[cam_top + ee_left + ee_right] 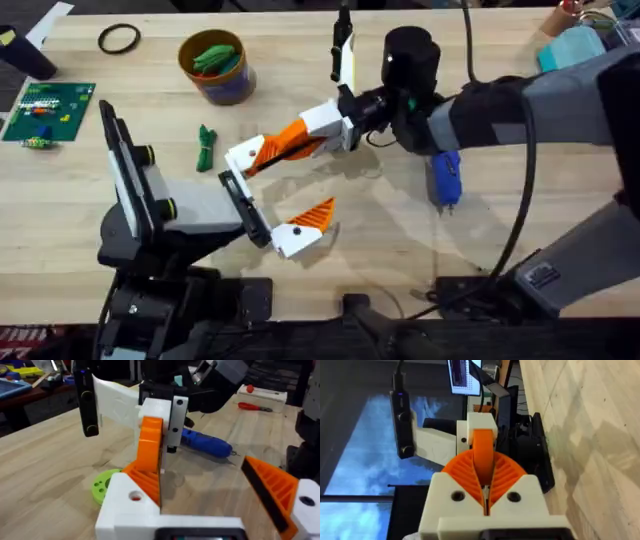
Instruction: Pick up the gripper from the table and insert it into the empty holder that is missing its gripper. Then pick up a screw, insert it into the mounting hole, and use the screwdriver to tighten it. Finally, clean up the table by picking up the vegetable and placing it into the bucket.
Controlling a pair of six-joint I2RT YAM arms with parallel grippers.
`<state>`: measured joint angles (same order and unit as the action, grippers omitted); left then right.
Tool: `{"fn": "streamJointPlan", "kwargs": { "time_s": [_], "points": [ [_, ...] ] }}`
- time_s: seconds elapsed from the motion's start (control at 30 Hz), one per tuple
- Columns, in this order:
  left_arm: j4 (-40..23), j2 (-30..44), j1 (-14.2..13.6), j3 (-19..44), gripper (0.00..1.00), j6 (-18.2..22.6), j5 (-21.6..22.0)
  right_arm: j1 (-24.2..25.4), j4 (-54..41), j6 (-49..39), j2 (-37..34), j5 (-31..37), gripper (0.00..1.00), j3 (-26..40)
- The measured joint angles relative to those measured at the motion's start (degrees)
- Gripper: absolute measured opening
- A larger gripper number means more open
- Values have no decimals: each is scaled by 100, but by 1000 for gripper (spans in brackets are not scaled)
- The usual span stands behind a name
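One table (300, 215) | butcher-block planks | screwdriver (445, 178) lying | room unclear

The overhead camera looks down and forward over the desk (330, 215), while both wrist cameras sit close, facing the same white-and-orange finger (150, 450).

A dark monitor (464, 375) glows behind; the blue cloudy expanse (355, 455) may be a window.

even, bright light falls from above on the bench (90, 200), casting soft, short shadows under the arms. the overhead view is slightly soft, with the near arm bases dark and blurred. in the right wrist view a screen (462, 375) glows, and the background is hazy.
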<state>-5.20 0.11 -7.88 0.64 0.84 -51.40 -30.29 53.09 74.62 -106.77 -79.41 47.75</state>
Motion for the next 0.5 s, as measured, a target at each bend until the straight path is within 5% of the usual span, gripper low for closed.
{"fn": "streamJointPlan", "kwargs": {
  "time_s": [0.5],
  "points": [
    [1, 1, 22, 0, 983, -27, 40, -100, 6, 84, -1, 139, 16, 10]
  ]
}}
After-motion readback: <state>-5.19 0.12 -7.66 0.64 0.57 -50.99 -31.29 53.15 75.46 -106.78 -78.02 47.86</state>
